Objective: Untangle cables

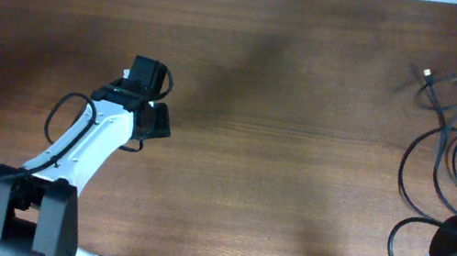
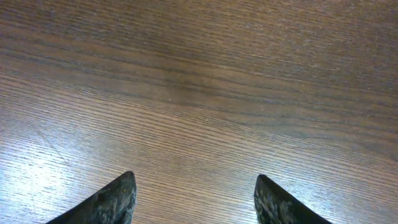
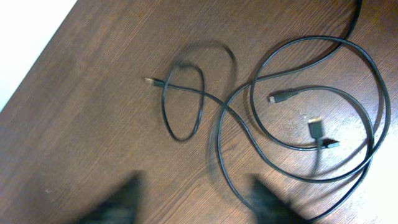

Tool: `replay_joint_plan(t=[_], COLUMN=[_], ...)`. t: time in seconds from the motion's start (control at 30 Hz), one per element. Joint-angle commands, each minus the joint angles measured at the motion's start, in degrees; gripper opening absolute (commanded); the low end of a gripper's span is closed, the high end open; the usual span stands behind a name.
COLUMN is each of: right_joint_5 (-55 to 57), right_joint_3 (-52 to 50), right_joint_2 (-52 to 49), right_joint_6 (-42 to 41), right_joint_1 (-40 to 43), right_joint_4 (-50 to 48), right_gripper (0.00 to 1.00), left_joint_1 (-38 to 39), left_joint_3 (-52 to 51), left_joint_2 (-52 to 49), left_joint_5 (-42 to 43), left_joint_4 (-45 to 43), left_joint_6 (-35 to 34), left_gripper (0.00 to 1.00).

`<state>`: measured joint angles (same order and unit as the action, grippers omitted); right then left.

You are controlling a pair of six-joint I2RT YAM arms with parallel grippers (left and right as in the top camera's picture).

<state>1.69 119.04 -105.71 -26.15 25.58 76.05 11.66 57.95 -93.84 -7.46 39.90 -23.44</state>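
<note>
The thin black looping cables (image 1: 456,157) lie at the right edge of the overhead frame on the dark brown wooden table (image 1: 313,68). They are well apart from the left gripper (image 2: 196,196), whose jaws stand wide apart and hold nothing. The right gripper (image 3: 196,198) is the nearer. Its fingers are blurred but spread and empty, and the overlapping loops lie just ahead of them, running toward the upper right of the right wrist frame.

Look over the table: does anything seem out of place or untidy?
Yes: the cables lie in overlapping, crossing loops near the right edge of the table, with loose plug ends scattered among them.
</note>
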Motion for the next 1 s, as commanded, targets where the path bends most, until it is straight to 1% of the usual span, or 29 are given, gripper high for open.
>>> replay_joint_plan(t=[0.0, 0.17, 0.2, 0.23, 0.27, 0.3, 0.33, 0.37, 0.4, 0.43, 0.47, 0.5, 0.53, 0.6, 0.63, 0.67, 0.73, 0.8, 0.83, 0.87, 0.9, 0.97], right_joint_5=[0.50, -0.61, -3.67, -10.75, -19.98, -23.65, -27.12, -28.09, -27.98, -23.67, -10.56, -3.37, -1.66, -2.38, -2.69, -2.60, -2.71, -2.69, -3.30, -4.28, -4.63, -4.02], right_joint_3=[-0.17, -0.68, -1.31, -2.60, -4.79, -5.99, -7.96, -8.76, -8.96, -8.98, -9.01, -9.01, -9.01, -9.01, -9.01, -9.01, -9.01, -9.07, -9.99, -11.08, -15.34, -23.21], right_joint_2=[-0.22, -0.85, -0.85, -0.85, -0.85, -0.92, -0.92, -0.98, -1.53, -2.29, -3.43, -4.24, -4.61, -4.61, -4.61, -4.61, -4.61, -4.61, -4.15, -3.80, -2.29, 1.77], right_joint_6=[0.46, 0.46, 0.44, 0.39, 0.39, 0.44, 4.66, 11.15, 18.93, 25.86, 26.82, 26.80, 26.69, 21.11, 18.73, 18.78, 18.75, 18.78, 18.75, 18.78, 18.78, 19.23], right_joint_1=[0.35, -0.02, -0.46, -1.31, -3.37, -5.29, -10.51, -14.08, -18.53, -23.56, -28.81, -31.43, -33.11, -33.59, -33.42, -32.85, -31.43, -30.69, -30.77, -30.82, -30.80, -30.82], right_joint_4=[0.55, 2.01, 2.01, 1.20, -2.36, -4.92, -8.46, -9.46, -8.72, -6.82, -5.31, -5.11, -5.03, -3.04, 1.09, 6.54, 14.88, 21.31, 21.31, 21.31, 21.29, 17.90], right_gripper=[0.98, 0.99, 0.98, 0.99, 0.99, 0.98, 0.99, 0.99, 0.99, 0.99, 0.99, 0.99, 0.99, 0.98, 0.99, 0.99, 0.99, 0.99, 0.99, 0.99, 0.99, 0.99], left_joint_1=[-0.20, -0.20, -0.20, -0.20, -0.20, -0.20, -0.20, -0.20, -0.35, -1.33, -3.80, -7.06, -9.88, -13.49, -14.32, -14.34, -14.34, -14.34, -14.34, -14.34, -14.32, -14.16], left_joint_3=[0.20, 0.20, 0.20, 0.20, 0.20, 0.20, 0.20, 0.20, 0.26, 0.26, 0.28, 0.31, 0.52, 1.14, 1.14, 1.14, 1.14, 1.14, 1.14, 1.11, 1.11, -0.09], left_joint_2=[0.85, 0.85, 0.85, 0.85, 0.85, 0.85, 0.85, 0.87, 0.87, 0.87, 1.09, 1.77, 2.86, 4.39, 4.90, 4.96, 4.94, 4.94, 4.96, 4.96, 5.01, 6.82], left_joint_5=[0.59, 0.59, 1.03, 2.75, 5.97, 9.09, 12.41, 14.75, 15.21, 15.19, 15.21, 15.89, 19.26, 24.46, 25.11, 24.94, 20.00, 18.58, 18.58, 18.58, 18.56, 18.45], left_joint_4=[0.04, -0.31, -0.46, -1.62, -4.28, -6.93, -10.21, -12.41, -13.11, -13.05, -12.17, -11.76, -11.80, -11.39, -9.09, -4.83, 2.86, 9.33, 12.37, 16.98, 22.10, 27.08], left_joint_6=[-0.55, -0.55, -0.55, -0.55, -0.55, -0.52, -0.35, 3.17, 7.17, 10.62, 11.56, 11.56, 11.56, 11.56, 11.56, 11.56, 11.54, 11.06, 9.73, 9.18, 9.22, 11.61], left_gripper=[0.62, 0.62, 0.63, 0.63, 0.65, 0.70, 0.78, 0.82, 0.87, 0.89, 0.90, 0.90, 0.90, 0.89, 0.88, 0.87, 0.85, 0.84, 0.84, 0.78, 0.78, 0.79])
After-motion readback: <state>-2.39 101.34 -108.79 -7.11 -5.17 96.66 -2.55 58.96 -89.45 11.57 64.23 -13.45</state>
